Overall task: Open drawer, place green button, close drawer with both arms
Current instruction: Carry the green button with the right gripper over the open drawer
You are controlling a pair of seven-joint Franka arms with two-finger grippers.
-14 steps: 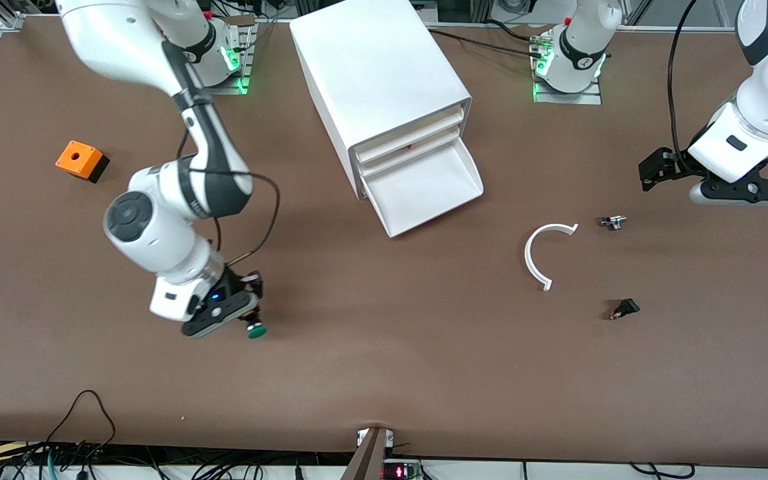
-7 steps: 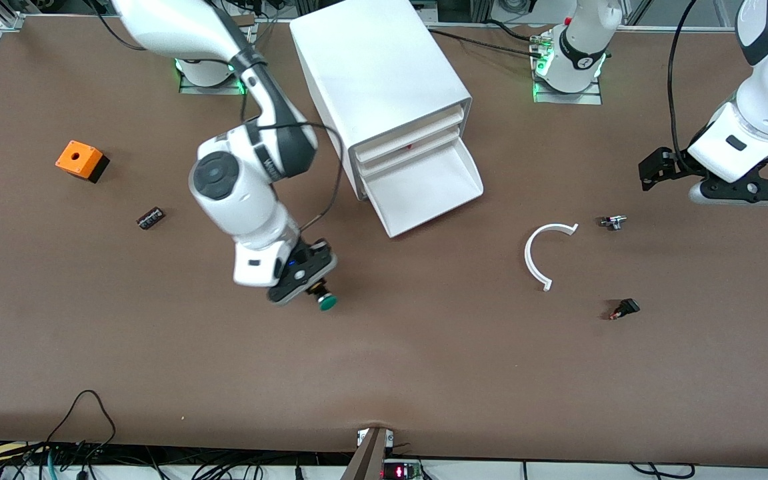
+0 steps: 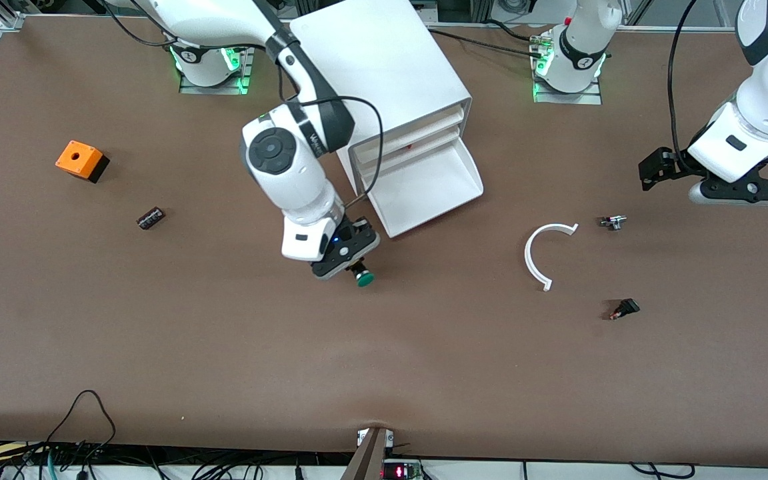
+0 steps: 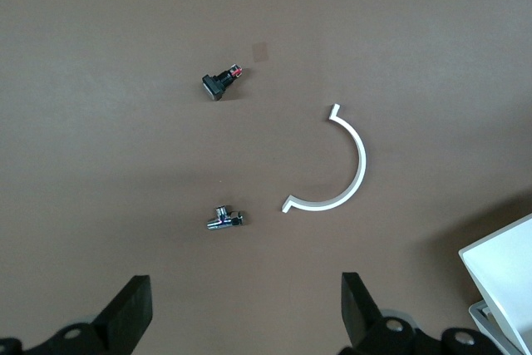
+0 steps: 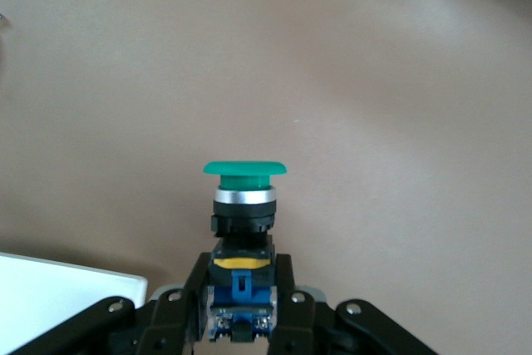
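- A small black piece with a red tip [image 3: 624, 309] lay on the bench [image 3: 384, 373] toward the left arm's end, nearest the front camera of all the loose things.
- The right claw [image 3: 355, 269] was clenched on the button [image 3: 363, 277], gripping its blue rear block, with the green cap pointing out past the fingertips; it hung over bare bench just beside the front corner of the drawer [image 3: 424, 190].
- In the right wrist view the button [image 5: 243, 222] sat upright between the black fingers [image 5: 287, 288], green cap above a silver ring and black body.
- A white curved strip [image 3: 539, 257] lay between the drawer and the black piece; a small silver fitting [image 3: 613, 222] lay near it, farther from the front camera than the black piece.
- A small dark oblong piece [image 3: 151, 218] lay toward the right arm's end, with an orange cube [image 3: 79, 160] farther from the camera.
- The left claw [image 3: 744, 192] waited with its jaws released and wide, holding nothing, over the bench near the silver fitting.
- The drawer, lowest in the white cabinet [image 3: 377, 80], stood pulled out and showed only its white floor.
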